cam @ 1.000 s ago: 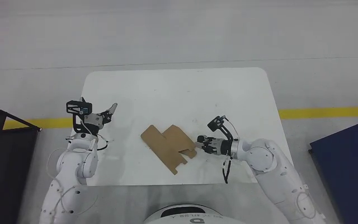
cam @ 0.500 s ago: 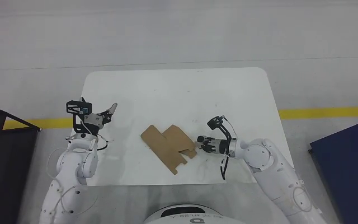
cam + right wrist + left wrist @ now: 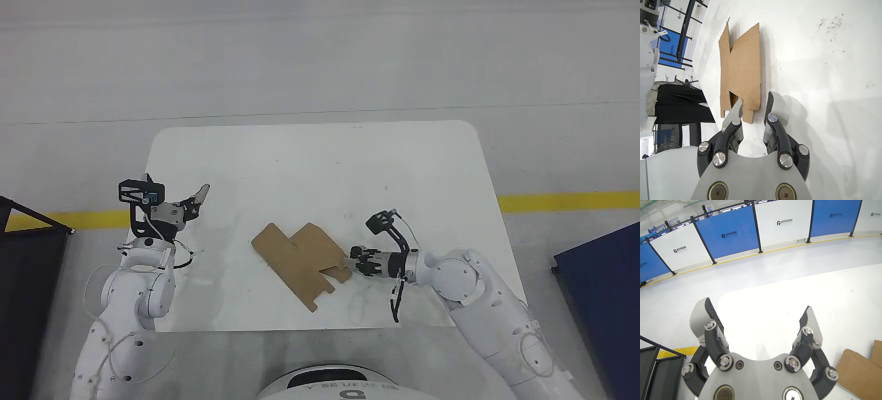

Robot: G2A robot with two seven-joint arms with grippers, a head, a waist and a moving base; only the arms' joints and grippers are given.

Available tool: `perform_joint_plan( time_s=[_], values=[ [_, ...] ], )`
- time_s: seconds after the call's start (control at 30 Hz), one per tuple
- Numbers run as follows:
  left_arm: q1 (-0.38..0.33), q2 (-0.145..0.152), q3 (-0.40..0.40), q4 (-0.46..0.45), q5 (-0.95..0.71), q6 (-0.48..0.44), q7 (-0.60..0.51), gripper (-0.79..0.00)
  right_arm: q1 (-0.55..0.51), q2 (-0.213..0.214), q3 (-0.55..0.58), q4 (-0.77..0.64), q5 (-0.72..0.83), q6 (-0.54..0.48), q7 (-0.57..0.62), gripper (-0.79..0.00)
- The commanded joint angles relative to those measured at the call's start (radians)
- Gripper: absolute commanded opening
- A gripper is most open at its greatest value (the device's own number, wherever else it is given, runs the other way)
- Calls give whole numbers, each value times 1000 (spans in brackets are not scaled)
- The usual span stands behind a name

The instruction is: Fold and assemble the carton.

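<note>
Carton (image 3: pixel 298 262): flat brown blank on the white table (image 3: pixel 300 160), centre and close to the front edge. In the top view I read its long axis as running from about 10 to 4 o'clock.
Right gripper (image 3: pixel 755 106): at the Carton's 3 o'clock end, by far the nearer arm. Its fingers are partly spread around a small tab (image 3: pixel 748 113), not pinching it, by my read.
Left gripper (image 3: pixel 757 306): fingers spread wide with nothing between them, well apart at the Carton's 10 o'clock.
Hard to tell: the tab part-hides one right finger, so I can't say whether it's underneath or touching.
</note>
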Motion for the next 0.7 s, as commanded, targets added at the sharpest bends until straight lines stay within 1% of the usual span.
perform_joint_plan(
  time_s=[0.0,0.1,0.17,0.2,0.27,0.4,0.57,0.67],
  values=[
    [0,0,0,0,0,0,0,0,5,0,-6,4,6,4,2,-486],
    [0,0,0,0,0,0,0,0,17,-2,-18,19,25,10,5,-502],
    [0,0,0,0,0,0,0,0,29,-4,-30,36,53,7,13,-557],
    [0,0,0,0,0,0,0,0,37,-5,-36,46,68,3,18,-603],
    [0,0,0,0,0,0,0,0,51,-8,-48,68,113,-14,29,-785],
    [0,0,0,0,0,0,0,0,71,-13,-57,124,266,-88,47,-785],
    [0,0,0,0,0,0,0,0,65,-12,-37,181,530,-258,77,-785],
    [0,0,0,0,0,0,0,0,58,-10,-20,216,662,-349,94,-785]
  ],
)
